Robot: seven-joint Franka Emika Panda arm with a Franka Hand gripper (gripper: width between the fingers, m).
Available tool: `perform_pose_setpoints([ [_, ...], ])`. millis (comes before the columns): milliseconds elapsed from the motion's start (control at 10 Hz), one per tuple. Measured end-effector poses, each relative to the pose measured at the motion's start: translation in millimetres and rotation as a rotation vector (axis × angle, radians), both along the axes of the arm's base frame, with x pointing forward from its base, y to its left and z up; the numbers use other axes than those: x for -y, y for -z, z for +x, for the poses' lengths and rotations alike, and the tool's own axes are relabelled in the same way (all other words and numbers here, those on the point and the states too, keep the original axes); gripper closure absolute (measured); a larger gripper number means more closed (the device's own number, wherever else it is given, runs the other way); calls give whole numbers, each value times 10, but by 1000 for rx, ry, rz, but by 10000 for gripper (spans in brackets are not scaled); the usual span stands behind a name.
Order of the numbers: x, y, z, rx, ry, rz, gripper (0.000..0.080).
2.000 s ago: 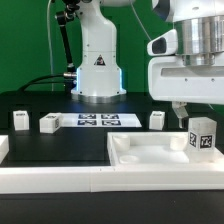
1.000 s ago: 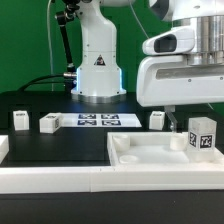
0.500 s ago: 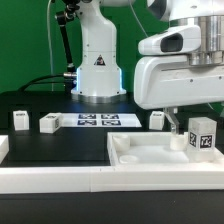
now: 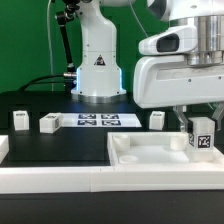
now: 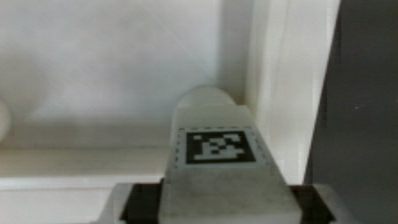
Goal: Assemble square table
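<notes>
The black counter [image 4: 60,145] fills the lower half of the exterior view, with a long white rail [image 4: 50,182] along its near edge. The white arm [image 4: 98,55] stands at the back, and its bulky wrist housing hangs over the exterior view's right.

The slab [image 4: 150,160] lies flat on the counter at the exterior view's right, just behind the rail, raised rim up. In the wrist view an inner corner of the slab [image 5: 107,90] shows, its rim running beside a strip of bare counter [image 5: 365,100].

The marker board [image 4: 98,121] lies flat in front of the arm's base.

3 loose legs lie on the counter, well apart from the slab: 1 [image 4: 19,120] at the exterior view's far left, 1 [image 4: 48,124] just beside the marker board, and 1 [image 4: 157,120] at the board's other end.

A 4th leg [image 4: 201,138] is upright over the slab's near corner at the exterior view's right. The jaws are pinching this leg [image 5: 214,108]. It fills the gap between the 2 dark pads [image 5: 135,203], and its tag [image 5: 217,146] faces the wrist camera. Whether its lower end touches the slab, I cannot tell.
</notes>
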State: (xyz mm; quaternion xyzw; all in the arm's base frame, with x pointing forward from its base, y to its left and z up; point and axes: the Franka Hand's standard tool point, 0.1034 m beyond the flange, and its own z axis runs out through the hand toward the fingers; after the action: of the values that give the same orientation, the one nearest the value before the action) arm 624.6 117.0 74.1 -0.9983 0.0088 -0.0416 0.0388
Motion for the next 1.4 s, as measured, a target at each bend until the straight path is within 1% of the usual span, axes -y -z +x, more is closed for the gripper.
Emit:
perform_pose_setpoints([
  [400,3,-14,1,-16,296,26,511],
  [600,68,8,-17,-30,447,30,506],
  [900,125,10,-23,-36,575,25,504],
  [1100,130,19,-27,-39,586,24,501],
  [1200,132,16,-26,-36,574,23,318],
  [1300,134,-7,-39,-24,539,23,207],
  [1400,150,-60,-100,-19,509,23,207],
])
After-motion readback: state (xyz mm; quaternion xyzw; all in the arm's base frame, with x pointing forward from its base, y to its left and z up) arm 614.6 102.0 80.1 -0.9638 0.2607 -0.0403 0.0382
